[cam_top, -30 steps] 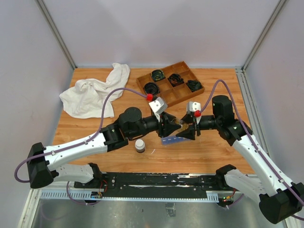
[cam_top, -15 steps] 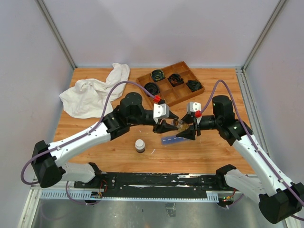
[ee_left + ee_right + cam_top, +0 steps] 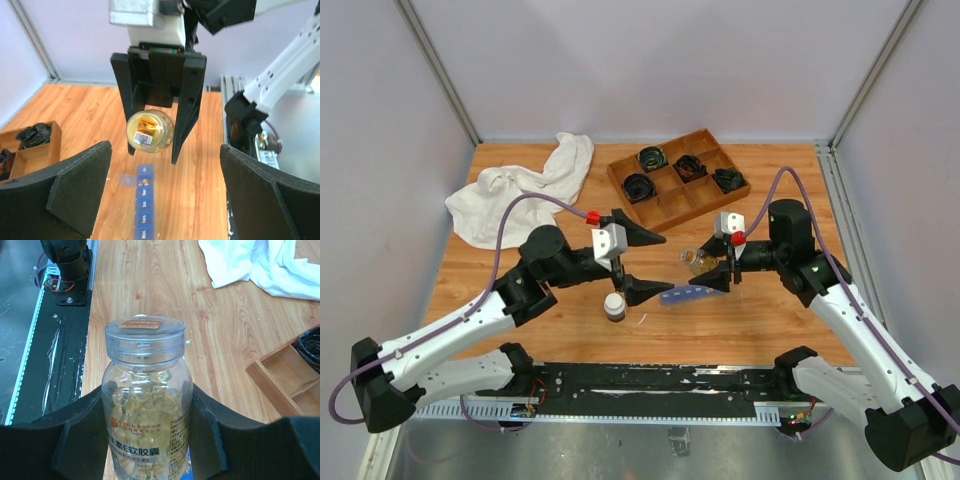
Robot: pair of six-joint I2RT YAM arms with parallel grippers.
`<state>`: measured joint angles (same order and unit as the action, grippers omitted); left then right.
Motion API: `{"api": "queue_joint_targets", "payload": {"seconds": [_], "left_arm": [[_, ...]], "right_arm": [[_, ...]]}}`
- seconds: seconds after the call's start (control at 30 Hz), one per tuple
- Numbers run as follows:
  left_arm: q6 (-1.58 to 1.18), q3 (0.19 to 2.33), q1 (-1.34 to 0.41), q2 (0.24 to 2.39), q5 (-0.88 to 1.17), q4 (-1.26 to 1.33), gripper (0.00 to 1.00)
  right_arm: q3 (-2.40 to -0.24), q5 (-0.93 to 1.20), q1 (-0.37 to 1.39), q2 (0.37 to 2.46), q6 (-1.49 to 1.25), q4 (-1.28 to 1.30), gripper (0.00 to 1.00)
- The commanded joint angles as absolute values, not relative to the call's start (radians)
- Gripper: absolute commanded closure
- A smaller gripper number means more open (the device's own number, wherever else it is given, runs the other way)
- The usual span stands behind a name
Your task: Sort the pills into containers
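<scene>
Top external view, working outward from the arm bases: the small white-capped bottle (image 3: 614, 305) stands on the desk (image 3: 740, 325) just near-left of the blue pill organizer (image 3: 685, 293), which is your landmark here. Your left end effector (image 3: 665, 265) has just let go. A second ago it was closed against the clear capsule bottle (image 3: 697, 261) above the organizer. Now it has pulled back to the organizer's left, fingers spread wide with nothing between them.

Your right end effector (image 3: 710, 270) is clamped on that clear bottle, holding it in the air just above the organizer, mouth turned toward the left arm. The pills (image 3: 145, 390), yellowish softgels, sit inside it, and the right wrist view shows the transparent lid (image 3: 145, 335) seated on the neck. I judge the lid was at most loosened. Only a few pills look sorted yet, so you probably need to regrip that lid. The compartment next to the end one of the organizer has its flap open, and it holds a few pills.

Beyond the organizer sits the wooden divided tray (image 3: 682, 200) with black coiled cables (image 3: 653, 158), and far to the left beyond the organizer lies the white cloth (image 3: 515, 195).
</scene>
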<state>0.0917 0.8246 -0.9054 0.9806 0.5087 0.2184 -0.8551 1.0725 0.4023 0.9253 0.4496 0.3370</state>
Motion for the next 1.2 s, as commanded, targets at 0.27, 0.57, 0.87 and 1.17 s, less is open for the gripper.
{"api": "queue_joint_targets", "payload": {"seconds": [0.27,0.57,0.87,1.17], "left_arm": [[-0.566,0.717,-0.941,0.912,0.154,0.418,0.21],[-0.445,0.956,-1.150,1.076,-0.295,0.130,0.21],[-0.422,1.015,-1.150,1.147,-0.260,0.092,0.25],[-0.431,1.020,-1.149,1.177,-0.204,0.087,0.36]], "right_arm": [[-0.865,1.088,0.389,0.927,0.439,0.300,0.94],[-0.865,1.080,0.387,0.930,0.439,0.301,0.95],[-0.867,1.082,0.387,0.928,0.439,0.300,0.94],[-0.867,1.080,0.387,0.928,0.439,0.299,0.95]]}}
